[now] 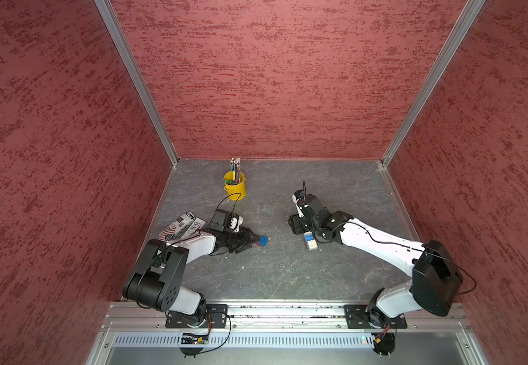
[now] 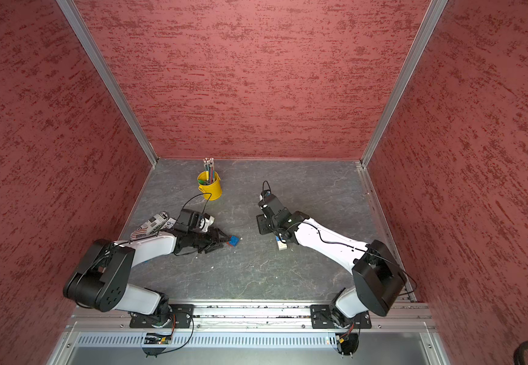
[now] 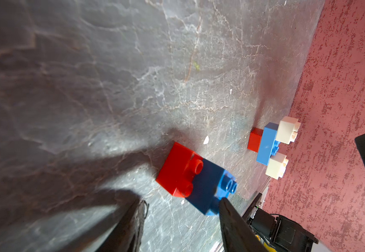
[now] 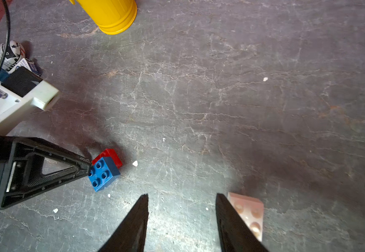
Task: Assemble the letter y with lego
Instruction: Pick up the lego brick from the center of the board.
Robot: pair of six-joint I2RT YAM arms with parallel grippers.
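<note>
A red square brick joined to a blue square brick lies on the grey table in both top views. My left gripper is open just left of the pair. One fingertip touches the blue brick and nothing sits between the fingers. To the right lies a joined cluster, studs up: a long blue brick, two white bricks and a red brick. My right gripper hangs open over bare table, with a white brick just outside one finger.
A yellow bucket of pencils stands at the back left. A printed pouch lies by the left wall behind the left arm. Red textured walls close in three sides. Small white crumbs dot the table.
</note>
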